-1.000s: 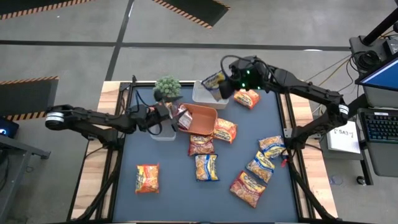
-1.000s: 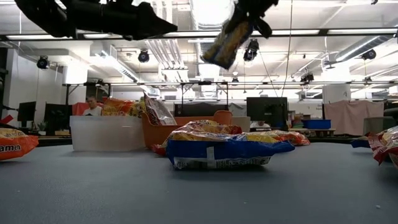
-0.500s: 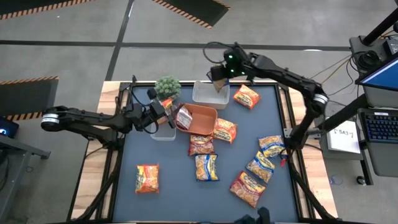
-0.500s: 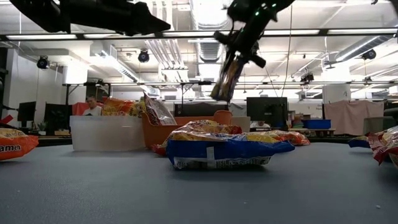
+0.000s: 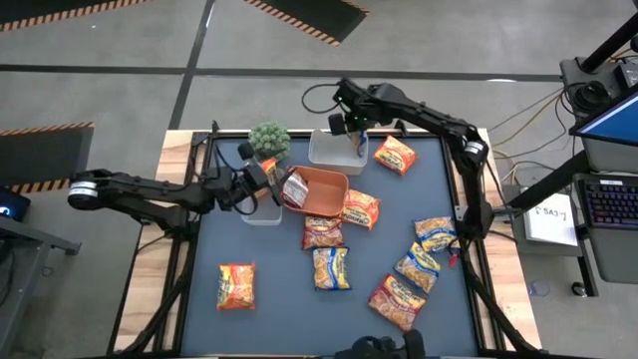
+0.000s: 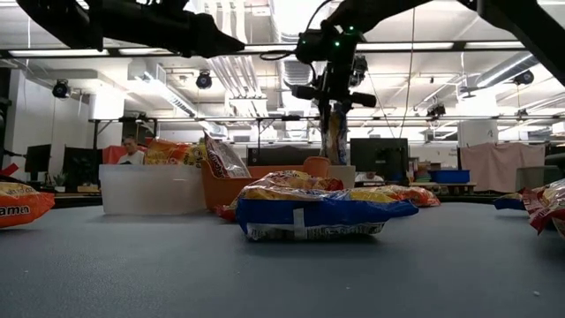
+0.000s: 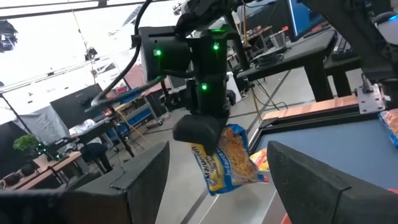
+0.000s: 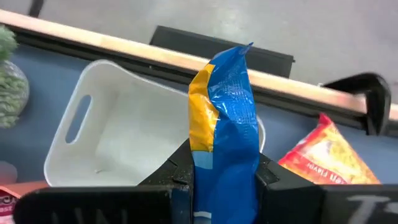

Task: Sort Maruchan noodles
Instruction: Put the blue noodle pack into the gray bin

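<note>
My right gripper [image 5: 353,128] is shut on a blue-and-yellow noodle packet [image 8: 225,118] over the clear tub [image 5: 334,152] at the table's far edge. My left gripper [image 5: 261,181] hovers open and holds nothing, above a second clear tub [image 5: 261,212] and beside the orange tray [image 5: 324,199]. A packet [image 5: 295,187] leans in the tray. Several more noodle packets lie flat on the mat: a red one [image 5: 396,155] by the far tub, an orange one [image 5: 237,285] near left, and others in the middle and at the right. My right gripper pinches the upper end [image 8: 217,163] of the blue-and-yellow packet between its two fingers [image 8: 177,175]. It comes slanting down from above. The packet hangs upright below the fingers, its lower end [image 6: 335,157] over the far tub and clear of the table.
A small potted plant [image 5: 268,141] stands at the far left of the mat. Packets crowd the mat's middle [image 5: 331,267] and right side [image 5: 419,267]. The near-left part of the mat holds only the orange packet. Beyond the table a person [image 6: 132,152] sits in the room.
My right gripper has moved toward the table's far edge and down, coming over the far tub, and has tipped from nearly level to pointing steeply down. The packet it holds has swung from slanted to hanging upright.
</note>
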You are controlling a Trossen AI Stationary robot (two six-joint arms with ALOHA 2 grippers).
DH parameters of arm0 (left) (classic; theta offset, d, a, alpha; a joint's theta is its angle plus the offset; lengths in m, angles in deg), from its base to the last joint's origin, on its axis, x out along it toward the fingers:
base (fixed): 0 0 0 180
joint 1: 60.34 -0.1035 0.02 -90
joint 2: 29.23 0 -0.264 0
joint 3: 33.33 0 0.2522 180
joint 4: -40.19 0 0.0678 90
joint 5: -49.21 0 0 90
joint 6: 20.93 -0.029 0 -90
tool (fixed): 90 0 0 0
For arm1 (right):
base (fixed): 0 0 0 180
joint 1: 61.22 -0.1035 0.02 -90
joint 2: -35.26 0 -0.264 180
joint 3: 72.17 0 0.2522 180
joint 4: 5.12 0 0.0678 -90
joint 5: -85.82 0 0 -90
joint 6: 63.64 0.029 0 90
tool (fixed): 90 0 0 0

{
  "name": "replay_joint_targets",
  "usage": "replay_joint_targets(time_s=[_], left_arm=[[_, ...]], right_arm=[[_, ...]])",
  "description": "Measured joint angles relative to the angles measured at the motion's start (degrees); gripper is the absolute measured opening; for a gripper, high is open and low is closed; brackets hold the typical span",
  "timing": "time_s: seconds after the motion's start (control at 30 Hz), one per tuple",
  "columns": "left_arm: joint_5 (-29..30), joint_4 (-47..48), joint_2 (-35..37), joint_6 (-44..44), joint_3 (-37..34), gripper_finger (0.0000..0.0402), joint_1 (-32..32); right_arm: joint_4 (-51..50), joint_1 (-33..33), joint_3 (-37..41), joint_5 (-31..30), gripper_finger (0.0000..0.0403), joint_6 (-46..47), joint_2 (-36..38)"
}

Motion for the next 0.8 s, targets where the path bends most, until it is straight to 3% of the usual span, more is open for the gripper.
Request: replay_joint_targets(time_s=[0.8], left_arm=[[0.1,-0.1,-0.9,1.1,0.0,0.0252,-1.1]], right_arm=[[1.0,-3.5,4.7,-4.7,0.0049,10.7,-0.8]])
